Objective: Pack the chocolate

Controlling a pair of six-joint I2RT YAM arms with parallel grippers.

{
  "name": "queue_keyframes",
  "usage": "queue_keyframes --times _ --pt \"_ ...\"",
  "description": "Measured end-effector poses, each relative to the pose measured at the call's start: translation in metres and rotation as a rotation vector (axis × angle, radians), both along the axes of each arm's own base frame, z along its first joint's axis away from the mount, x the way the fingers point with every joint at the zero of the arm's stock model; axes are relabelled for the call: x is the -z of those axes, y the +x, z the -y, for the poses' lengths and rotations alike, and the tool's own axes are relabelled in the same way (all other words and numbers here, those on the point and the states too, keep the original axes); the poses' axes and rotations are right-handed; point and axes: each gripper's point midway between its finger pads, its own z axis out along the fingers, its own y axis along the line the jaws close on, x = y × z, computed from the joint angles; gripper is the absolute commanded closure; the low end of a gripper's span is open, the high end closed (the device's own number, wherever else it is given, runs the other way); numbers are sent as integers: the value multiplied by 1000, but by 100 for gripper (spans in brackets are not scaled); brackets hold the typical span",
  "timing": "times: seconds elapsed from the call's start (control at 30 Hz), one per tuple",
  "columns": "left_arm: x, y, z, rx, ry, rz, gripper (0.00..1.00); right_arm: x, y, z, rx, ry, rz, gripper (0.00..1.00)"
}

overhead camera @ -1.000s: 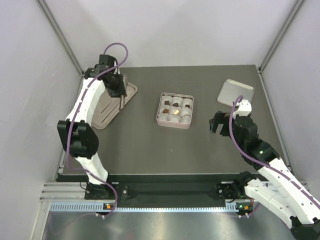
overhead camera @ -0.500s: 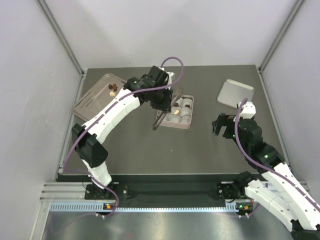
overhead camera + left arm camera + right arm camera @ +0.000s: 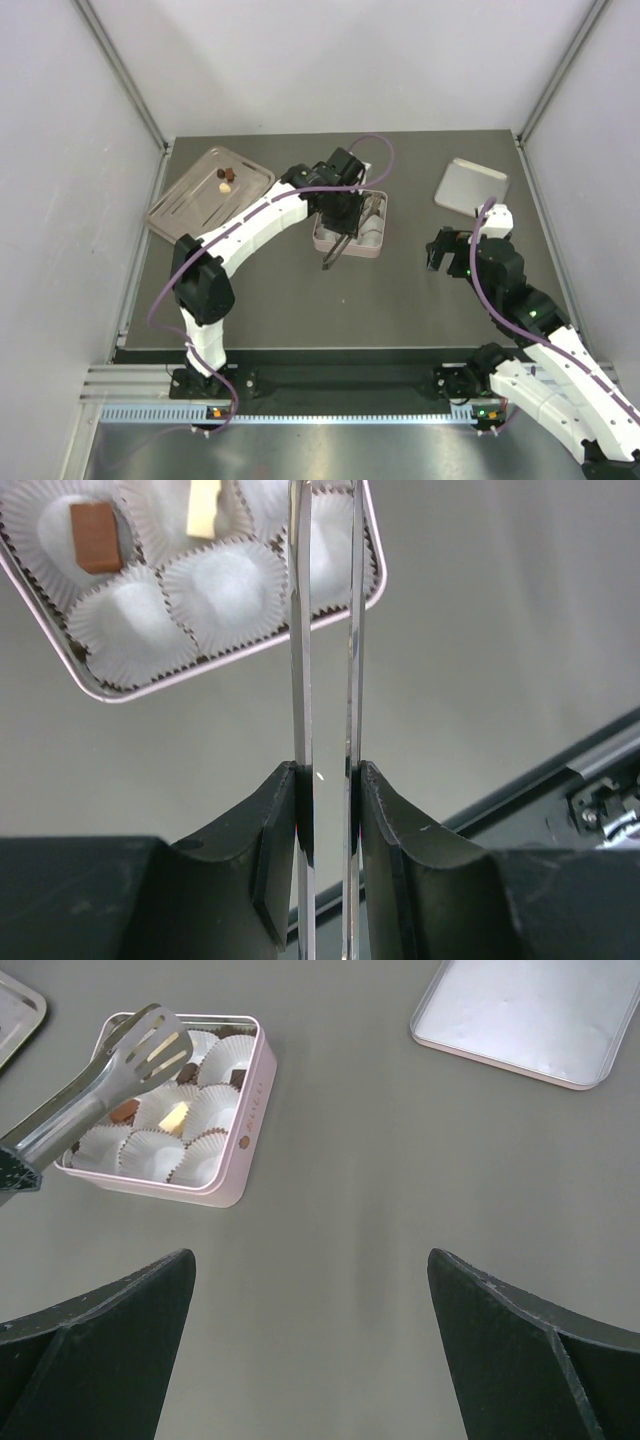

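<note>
Chocolate [image 3: 96,537]: brown, cream and dark pieces are sitting in paper cups [image 3: 225,585] of the pink tin [image 3: 251,1090]; a few more are lying on the tray [image 3: 185,205], close together.
Left hand [image 3: 328,775]: I am clamping the tongs [image 3: 300,630], and their tips are hanging over the tin, near the pieces.
Right hand [image 3: 310,1260]: I am holding it wide above the tabletop [image 3: 330,1160], beside the tin.
Lid [image 3: 520,1010]: lying off to the right.

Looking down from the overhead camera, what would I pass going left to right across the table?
A metal tray holding loose chocolate pieces → pink tin, with the left gripper and its tongs over it → flat lid.
</note>
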Motion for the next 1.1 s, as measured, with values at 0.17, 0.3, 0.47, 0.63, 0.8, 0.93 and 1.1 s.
queue_keyframes --times 0.17,0.3,0.47,0.63,0.8,0.93,1.1 --pt "16 8 1 -12 29 -6 73 0 0 1 7 -2 2 0" --pt "34 9 2 -13 58 -34 73 0 0 1 8 -3 2 0" --pt "40 9 3 -17 65 -46 72 0 1 1 8 -3 2 0" --pt "44 7 2 -23 70 -57 71 0 1 1 8 -3 1 0" --pt "52 4 -1 -24 83 -71 70 1 1 1 8 -6 -4 0" --pt "54 4 -1 -25 82 -71 68 2 1 1 8 -6 -5 0" --pt "53 7 2 -26 71 -61 65 2 2 0 8 -7 -6 0"
